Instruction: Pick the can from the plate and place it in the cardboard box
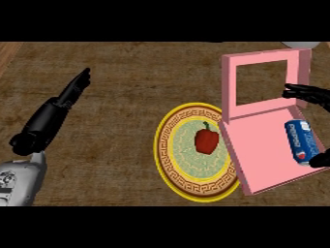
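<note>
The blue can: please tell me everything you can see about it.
The can is blue with a red and white logo and pale ends, and looks like metal. It lies on its side on the floor of the pink box, near the box's right edge, no longer on the plate. The right hand frames it with spread fingers; whether they touch it is unclear.
</note>
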